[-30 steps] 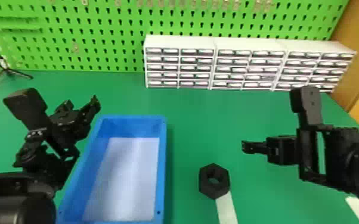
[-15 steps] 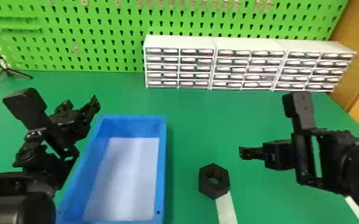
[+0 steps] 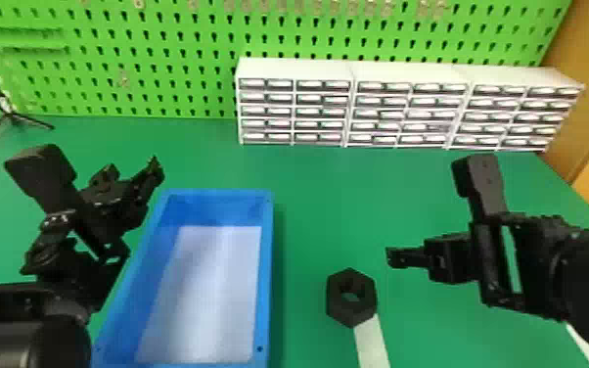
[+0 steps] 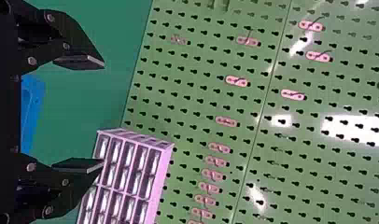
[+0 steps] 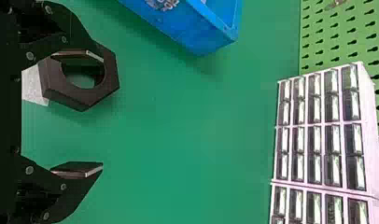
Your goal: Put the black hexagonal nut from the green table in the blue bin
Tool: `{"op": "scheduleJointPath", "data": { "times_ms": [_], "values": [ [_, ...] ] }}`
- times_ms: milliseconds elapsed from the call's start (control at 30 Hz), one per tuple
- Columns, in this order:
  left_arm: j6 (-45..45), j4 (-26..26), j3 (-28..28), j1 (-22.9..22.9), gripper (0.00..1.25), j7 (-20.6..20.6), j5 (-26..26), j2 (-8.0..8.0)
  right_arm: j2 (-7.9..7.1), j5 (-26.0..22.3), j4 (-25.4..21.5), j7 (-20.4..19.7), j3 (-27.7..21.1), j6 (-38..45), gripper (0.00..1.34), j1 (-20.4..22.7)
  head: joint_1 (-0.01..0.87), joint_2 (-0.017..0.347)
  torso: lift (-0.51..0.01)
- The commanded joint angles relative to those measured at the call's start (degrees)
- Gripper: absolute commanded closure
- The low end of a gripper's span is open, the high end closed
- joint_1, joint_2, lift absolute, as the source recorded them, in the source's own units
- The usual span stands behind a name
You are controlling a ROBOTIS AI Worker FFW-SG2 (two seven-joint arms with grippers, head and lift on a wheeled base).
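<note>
Black hexagonal nut [image 3: 335, 296] lies ungripped, right of the blue bin [image 3: 266, 274]

The left end effector [image 4: 103, 113] is spread wide, holding nothing, beside the bin's left rim; swung inward, it could foul the drop. Next comes the bin's right wall: carry the nut too low and it would clip that. The nut lies flat on the green tabletop [image 3: 308, 195], its near side meeting a white strip [image 3: 372, 340] (stuck down or loose, I can't tell from here) that might drag along. The right end effector [image 5: 103, 111] is wide open too, nothing in its grasp, but off-centre: lowered like this, its bin-side finger would probably land on the nut.

As for room, the left arm crowds the bin's left rim. A modest green gap parts the right rim from the nut, with generous space beyond, up to the white drawer units [image 3: 406, 107]. Rightward, the tabletop runs on under the right arm towards its slanting edge.
</note>
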Motion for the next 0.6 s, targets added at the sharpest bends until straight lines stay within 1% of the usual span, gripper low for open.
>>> {"op": "scheduleJointPath", "data": {
  "times_ms": [0, 567],
  "values": [
    [0.0, 0.08, -0.06, -0.11, 0.5, 0.0, 0.0, -0.01, -0.21, -0.25, 0.1, 0.0, 0.38, 0.17, 0.47, -0.3, 0.692, 0.008, -0.097],
    [0.0, 0.08, -0.06, -0.11, 0.5, 0.0, 0.0, -0.01, -0.39, -1.3, 0.89, 0.0, 0.82, 0.17, 0.47, -0.74, 0.692, 0.008, -0.097]
  ]
}}
